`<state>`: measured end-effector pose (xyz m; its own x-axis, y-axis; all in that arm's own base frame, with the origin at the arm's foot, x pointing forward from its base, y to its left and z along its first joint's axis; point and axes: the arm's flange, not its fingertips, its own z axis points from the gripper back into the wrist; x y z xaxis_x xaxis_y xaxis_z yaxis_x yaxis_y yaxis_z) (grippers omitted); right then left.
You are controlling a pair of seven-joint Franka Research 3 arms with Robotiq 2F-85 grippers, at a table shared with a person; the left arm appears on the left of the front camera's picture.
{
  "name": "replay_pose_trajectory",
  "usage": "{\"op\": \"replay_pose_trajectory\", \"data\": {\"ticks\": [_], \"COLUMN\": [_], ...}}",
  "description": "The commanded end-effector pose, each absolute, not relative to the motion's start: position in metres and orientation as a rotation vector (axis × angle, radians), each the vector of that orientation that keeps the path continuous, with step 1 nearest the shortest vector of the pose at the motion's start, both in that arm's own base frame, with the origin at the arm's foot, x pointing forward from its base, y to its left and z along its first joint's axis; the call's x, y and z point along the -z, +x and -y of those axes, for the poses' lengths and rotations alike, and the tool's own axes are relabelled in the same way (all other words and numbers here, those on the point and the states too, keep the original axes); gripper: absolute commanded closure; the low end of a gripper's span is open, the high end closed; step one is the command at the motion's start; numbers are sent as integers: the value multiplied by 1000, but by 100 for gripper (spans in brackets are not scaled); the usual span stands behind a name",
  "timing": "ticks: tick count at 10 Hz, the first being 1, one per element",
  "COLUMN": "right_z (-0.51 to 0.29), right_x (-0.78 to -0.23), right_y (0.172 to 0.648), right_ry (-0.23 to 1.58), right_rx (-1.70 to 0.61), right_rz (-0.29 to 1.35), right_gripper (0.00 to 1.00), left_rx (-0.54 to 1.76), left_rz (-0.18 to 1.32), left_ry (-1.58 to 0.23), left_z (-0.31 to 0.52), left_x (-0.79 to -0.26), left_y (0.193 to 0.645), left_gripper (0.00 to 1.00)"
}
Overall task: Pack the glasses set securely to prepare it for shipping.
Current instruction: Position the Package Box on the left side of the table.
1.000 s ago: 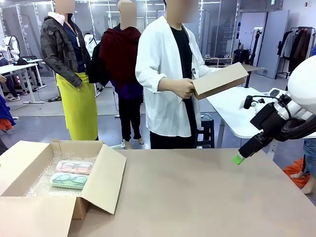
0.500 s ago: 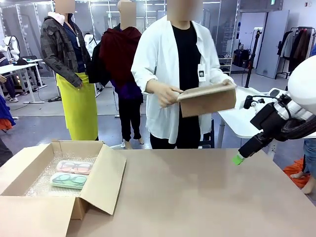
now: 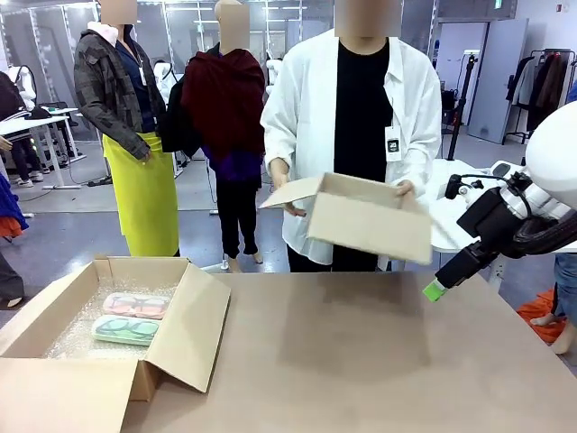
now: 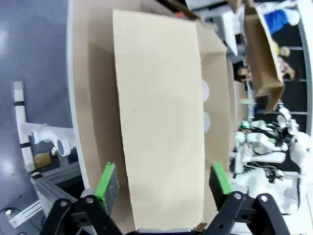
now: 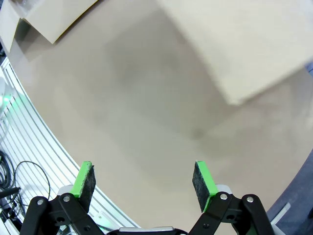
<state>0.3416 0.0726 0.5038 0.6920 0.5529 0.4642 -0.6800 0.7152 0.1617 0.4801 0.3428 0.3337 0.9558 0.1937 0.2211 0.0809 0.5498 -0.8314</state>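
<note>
The pale pink glasses case (image 3: 135,305) and the mint green one (image 3: 126,330) lie side by side on bubble wrap inside the large open cardboard box (image 3: 194,334) at the table's left. My left gripper (image 4: 164,180) hangs open above one of that box's flaps (image 4: 161,122), gripping nothing. Over the table's right side my right gripper (image 3: 435,290) (image 5: 144,178) is open and empty above bare tabletop. Across the table a person holds another open cardboard box (image 3: 365,216) in both hands above the far edge; the same box (image 5: 244,44) looks blurred in the right wrist view.
The brown tabletop (image 3: 361,361) stretches bare from the large box to the right edge. The large box's right flap (image 3: 189,325) leans out over the table. A white table (image 3: 433,216) stands behind the person.
The person has turned to face the table and brought the held box down and forward, its flap now open. My left gripper has opened and shifted slightly, my right arm has not moved, and the cases lie as before.
</note>
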Motion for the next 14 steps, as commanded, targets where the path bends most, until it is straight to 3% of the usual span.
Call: {"op": "replay_pose_trajectory", "data": {"ticks": [1,5,8,14], "right_z": [-73,-73,-73,-73], "right_x": [-505,-505,-505,-505], "right_y": [341,341,341,341], "right_ry": [331,331,331,331], "right_rx": [-701,-701,-701,-701], "right_rz": [392,392,392,392], "right_gripper": [0,0,0,0], "left_rx": [-99,66,334,620], "left_rz": [310,404,434,465], "left_ry": [-850,-640,-426,-173], "left_z": [-317,-247,-147,-8], "left_x": [-362,-431,-482,-494], "left_y": [458,429,431,434], "left_gripper": [0,0,0,0]}}
